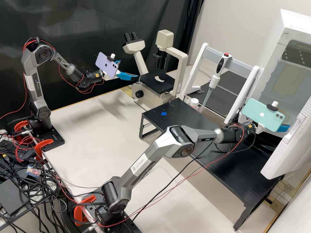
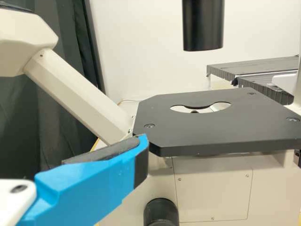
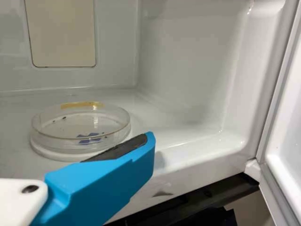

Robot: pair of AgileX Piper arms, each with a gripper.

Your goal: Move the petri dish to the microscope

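As the transfer of a clear petri dish (image 3: 80, 129) waits on its first grasp, the right gripper (image 1: 284, 127) stands at an open white cabinet (image 3: 188, 70), its blue fingers parted and holding nothing, one finger's dark pad (image 3: 120, 149) just beside the vessel. The dish rests upright on the cabinet floor, a shallow round of glossy, transparent walls marked by a strip of yellow tape (image 3: 81, 105) and small blue patches. By all appearances, the lift, the carry and the placement are all left to do. Beyond the right arm's ribbed cables stretches a low, matt black platform (image 1: 233, 181) bearing a blue cross (image 1: 163, 113), with a slender pipette (image 1: 213, 81) upright in its stand behind. Farther off, the left gripper (image 1: 129, 72), also released and without a load, is beside the cream-coloured microscope (image 1: 147, 97), the likely destination being its flat, dark stage (image 2: 244, 127), a smooth plate with clipped corners, recessed screws and a rounded opening. Above the stage hangs a black cylinder (image 2: 203, 26), and behind the instrument falls a soft, folded black curtain (image 1: 97, 19).
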